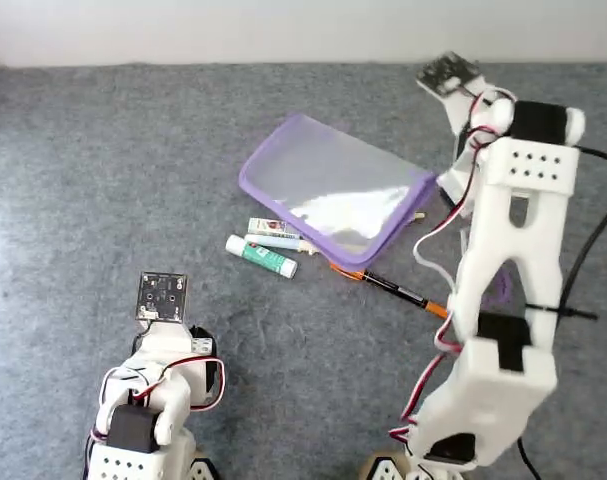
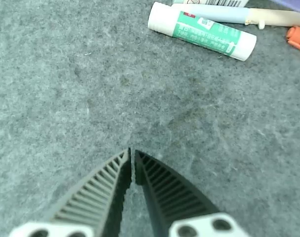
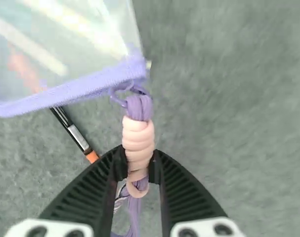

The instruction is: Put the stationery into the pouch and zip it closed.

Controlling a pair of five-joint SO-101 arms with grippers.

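Note:
The translucent purple pouch (image 1: 328, 185) is mid-table, its right corner held up off the carpet. Along its near edge lie a green-and-white glue stick (image 1: 261, 256), two pale tubes (image 1: 275, 234) and an orange-tipped black pen (image 1: 395, 289), all outside the pouch. My right gripper (image 3: 138, 150) is shut on the pouch's zip pull (image 3: 138, 136), a purple cord with a pink bead, at the pouch corner (image 3: 132, 79). My left gripper (image 2: 131, 154) hangs shut with nothing in it over bare carpet, a short way from the glue stick (image 2: 201, 30) and a pale blue pen (image 2: 224, 14).
Grey carpet (image 1: 103, 180) covers the whole table. The right arm (image 1: 508, 250) stands tall over the table's right side, beside the pen. The left arm (image 1: 158, 385) sits at the front left. A white wall (image 1: 233, 30) runs along the back.

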